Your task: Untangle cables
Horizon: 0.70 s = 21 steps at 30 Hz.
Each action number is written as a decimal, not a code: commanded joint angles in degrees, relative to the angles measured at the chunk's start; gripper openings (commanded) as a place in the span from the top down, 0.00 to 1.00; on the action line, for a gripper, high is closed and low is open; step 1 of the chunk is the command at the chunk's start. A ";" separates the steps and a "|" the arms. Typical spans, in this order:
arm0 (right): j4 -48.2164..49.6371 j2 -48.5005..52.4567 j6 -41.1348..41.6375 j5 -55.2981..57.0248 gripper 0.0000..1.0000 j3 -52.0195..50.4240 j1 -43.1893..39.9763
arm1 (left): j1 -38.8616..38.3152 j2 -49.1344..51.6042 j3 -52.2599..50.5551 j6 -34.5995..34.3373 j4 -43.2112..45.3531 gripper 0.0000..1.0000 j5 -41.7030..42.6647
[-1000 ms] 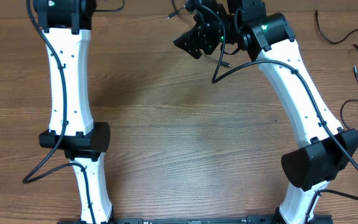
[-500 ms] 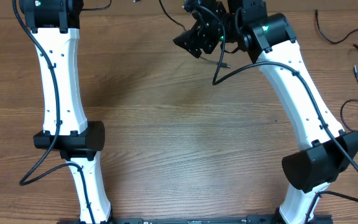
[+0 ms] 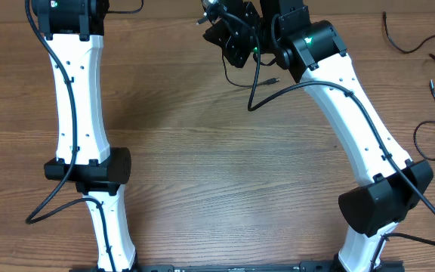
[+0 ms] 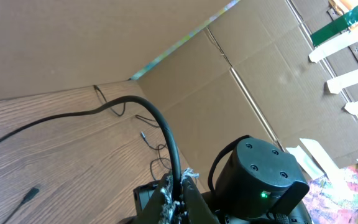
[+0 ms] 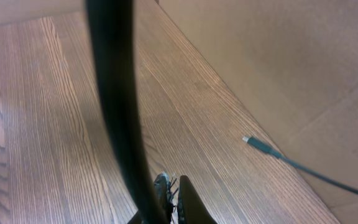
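A: Starting with the right claw (image 5: 172,183) — its own camera shows the two fingers pressed almost together at the bottom edge, with a black cable (image 5: 114,93) running down into them, close and blurred.

B: Pinched, then?

A: It looks so. The overhead view only places that claw at the far edge of the table (image 3: 202,151), with a plug end (image 3: 274,79) hanging on its near side.

B: And the left claw (image 4: 178,190)?

A: It sits outside the overhead frame. Its wrist view has the fingers closed on a curving cable (image 4: 166,134) that arcs up and off to the left over the wood.

B: What else is around?

A: On the right of the table lie loose cables (image 3: 402,51), well apart from both claws. A cardboard wall (image 4: 73,43) stands along the far edge, with a thin plug-tipped cord (image 5: 272,152) just beside it — and the right arm's housing (image 4: 260,180), green light on, crowds the left wrist view.
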 commanded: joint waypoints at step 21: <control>-2.97 -5.86 11.02 12.41 0.96 0.26 -11.26 | -1.25 -8.24 1.64 28.39 -18.53 0.00 -45.59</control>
